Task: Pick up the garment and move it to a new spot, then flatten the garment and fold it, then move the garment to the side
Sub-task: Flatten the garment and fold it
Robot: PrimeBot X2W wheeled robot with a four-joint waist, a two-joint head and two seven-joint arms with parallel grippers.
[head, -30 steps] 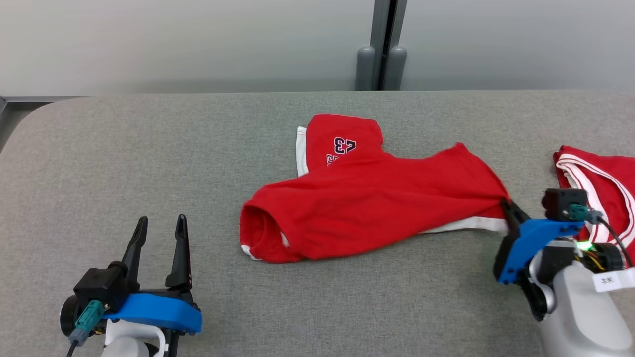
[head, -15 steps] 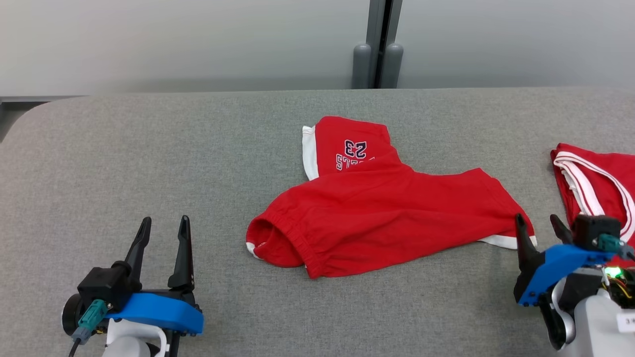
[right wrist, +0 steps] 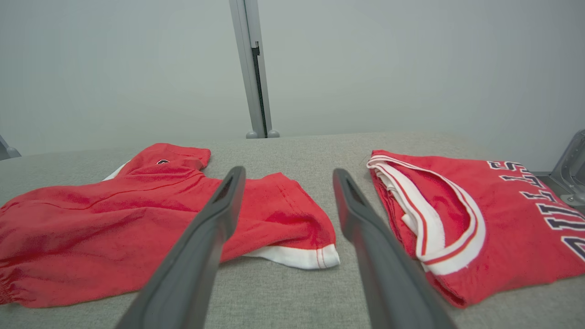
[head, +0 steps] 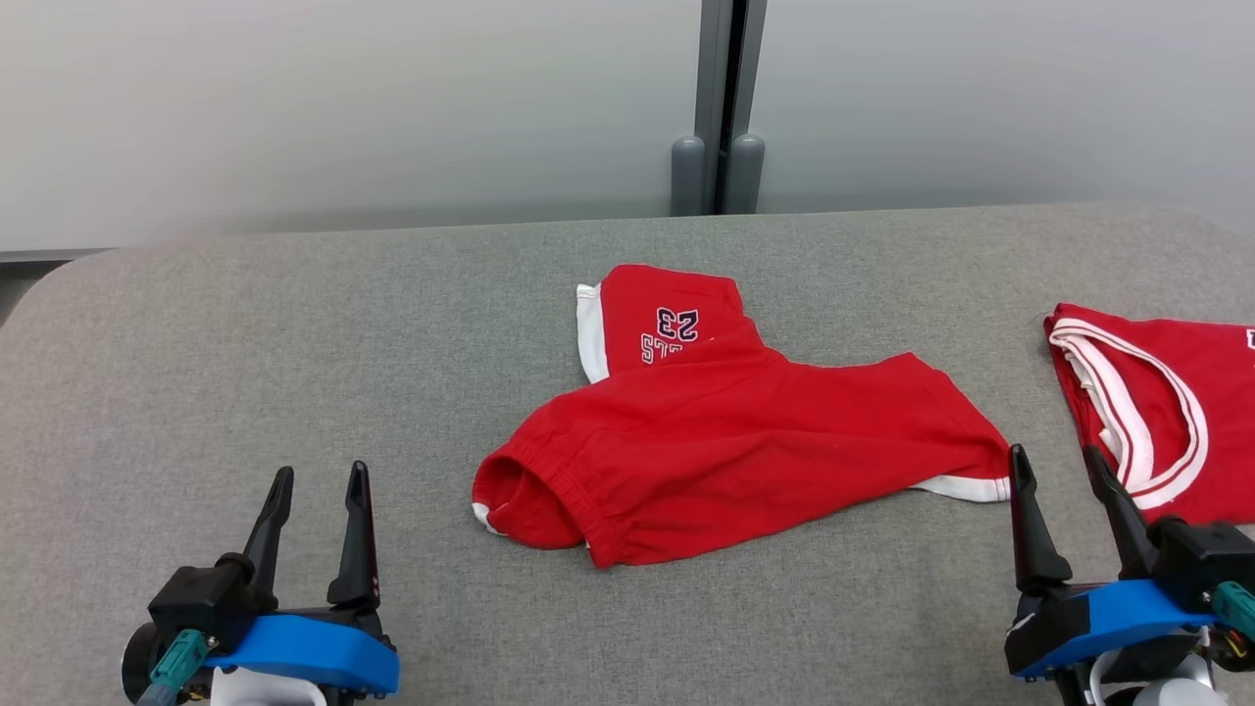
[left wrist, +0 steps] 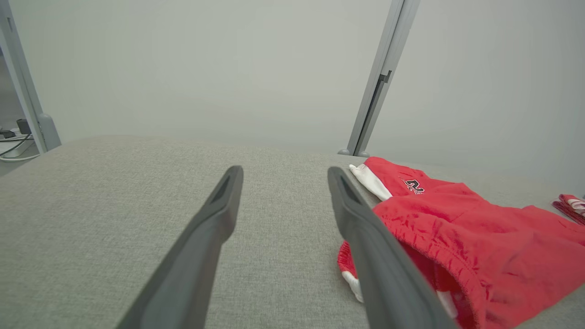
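Lying crumpled on the grey table (head: 245, 343), the red shorts (head: 726, 451) are seen between both pincers, their white hem just left of the right pincer (head: 1054, 453), which is spread empty, a red jersey (head: 1167, 412) to its right. The left pincer (head: 322, 471) is likewise spread, bare surface ahead.
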